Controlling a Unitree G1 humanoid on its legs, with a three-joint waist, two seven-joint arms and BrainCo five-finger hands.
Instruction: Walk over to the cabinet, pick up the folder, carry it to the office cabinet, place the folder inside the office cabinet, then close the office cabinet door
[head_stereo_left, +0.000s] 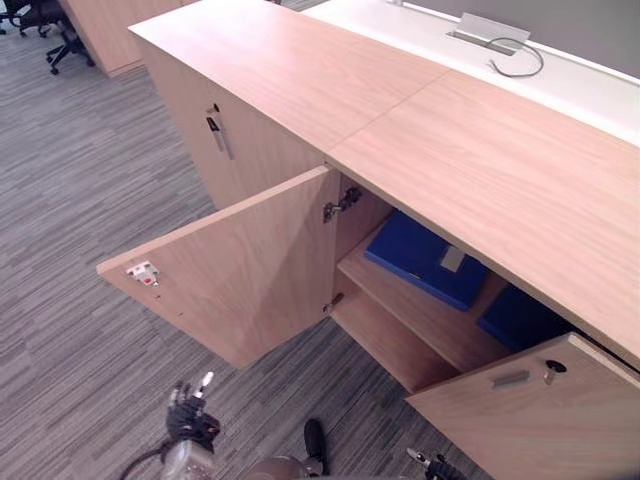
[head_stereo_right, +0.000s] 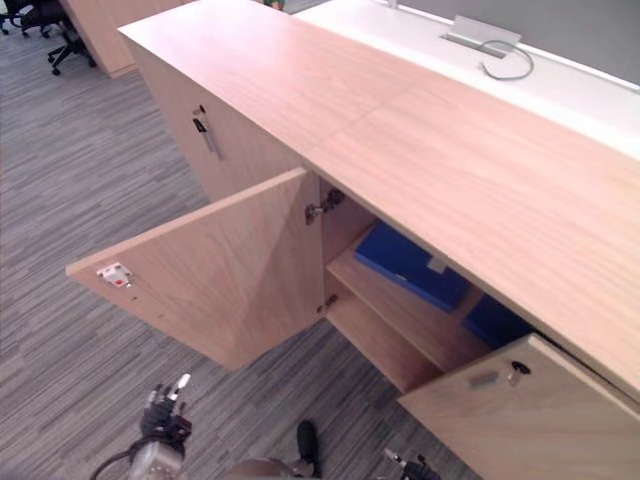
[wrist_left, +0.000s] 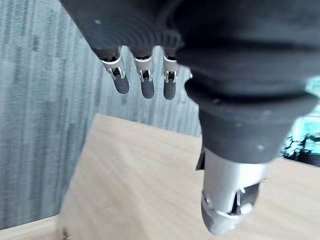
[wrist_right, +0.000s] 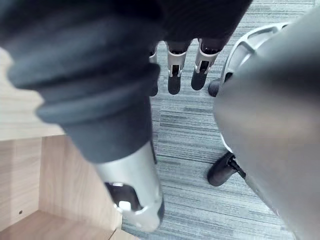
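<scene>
flat blue folder on wood-grain shelf | cabinet door wide | left robot hand, right robot hand fingers relaxed, empty

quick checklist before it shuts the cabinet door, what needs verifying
1. Blue folder lying on the shelf inside the office cabinet: ok
2. Folder back from the shelf's front edge: ok
3. Left hand empty, fingers straight: ok
4. Right hand empty, fingers straight: ok
5. Left door shut: not ok, wide open
6. Right door shut: not ok, also open
</scene>
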